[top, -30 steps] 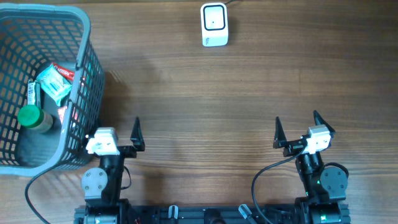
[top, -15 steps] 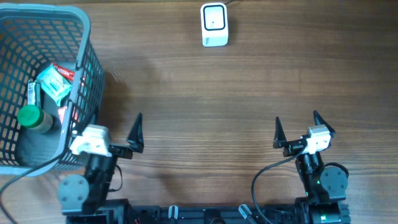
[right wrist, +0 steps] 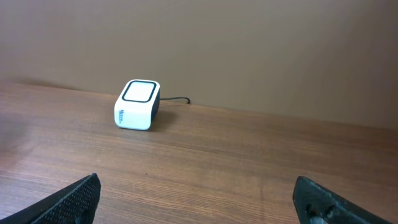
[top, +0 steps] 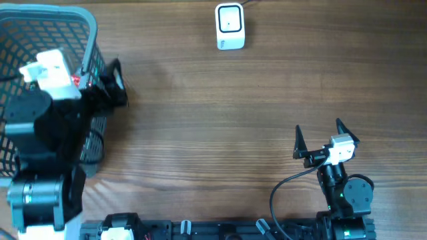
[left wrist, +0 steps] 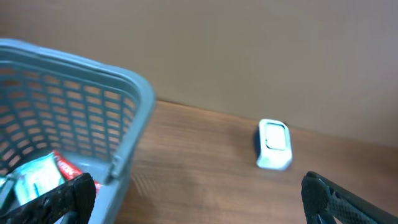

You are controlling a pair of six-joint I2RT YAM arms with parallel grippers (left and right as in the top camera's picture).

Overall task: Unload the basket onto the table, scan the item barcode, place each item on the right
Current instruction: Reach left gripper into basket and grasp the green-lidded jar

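While right arm (top: 343,187) sits folded, left arm (top: 47,127) raised, apparently over basket (top: 67,12).

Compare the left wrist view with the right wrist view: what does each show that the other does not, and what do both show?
Only the left wrist view shows the basket, with packets inside it. Only the right wrist view shows the cable leaving the scanner. Both show the scanner, the wooden table and a plain wall behind it.
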